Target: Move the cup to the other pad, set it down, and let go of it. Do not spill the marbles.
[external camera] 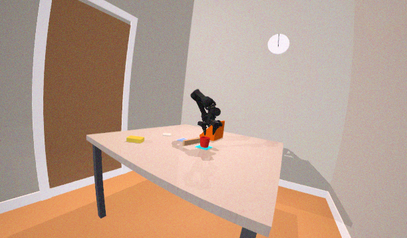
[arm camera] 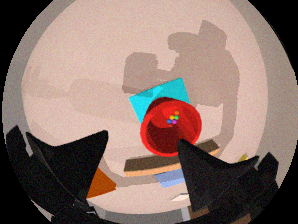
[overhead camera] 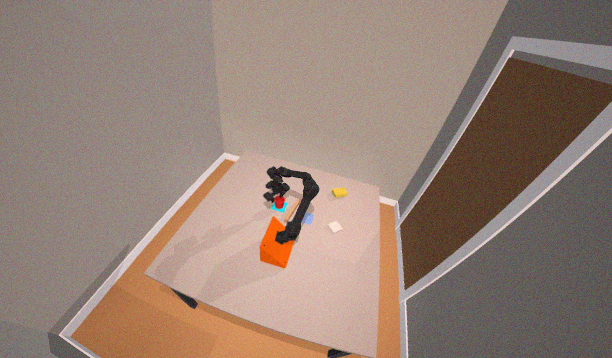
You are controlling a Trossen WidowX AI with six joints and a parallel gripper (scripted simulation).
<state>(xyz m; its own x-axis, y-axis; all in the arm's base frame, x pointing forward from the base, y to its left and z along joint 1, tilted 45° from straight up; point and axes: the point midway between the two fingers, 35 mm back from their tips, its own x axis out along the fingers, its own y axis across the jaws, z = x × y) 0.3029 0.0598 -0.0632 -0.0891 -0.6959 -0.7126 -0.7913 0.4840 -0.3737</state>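
On the pale beige table top (external camera: pixel 225 173) with dark legs, near its middle, an orange wedge-shaped block (overhead camera: pixel 276 245) carries the base of the black six-joint arm (overhead camera: pixel 305 192). The arm arches up and over, wrist pointing down toward the table.

The black parallel-jaw gripper (external camera: pixel 209 127) hangs above the cup, jaws spread wide apart and holding nothing. In the wrist view its two dark fingertips frame the lower field; the right one overlaps the cup's near rim in the picture, but the exterior view shows the gripper above the cup, not touching it.

A flat tan wooden strip (external camera: pixel 191 142) lies just beside the cup, on the block's side.

A yellow rectangular sponge (external camera: pixel 135 139) sits well apart, toward the table's far edge.

The cyan square pad (arm camera: pixel 160 96) lies flat under the cup. A pale blue square pad (overhead camera: pixel 308 218) lies near the arm, partly hidden by it.

The small red round cup (arm camera: pixel 172 127) stands upright on the cyan pad, covering its near corner.

A small white flat piece (overhead camera: pixel 335 226) lies apart from the rest.

Tiny coloured marbles (arm camera: pixel 173 119) rest inside the cup, at its bottom.
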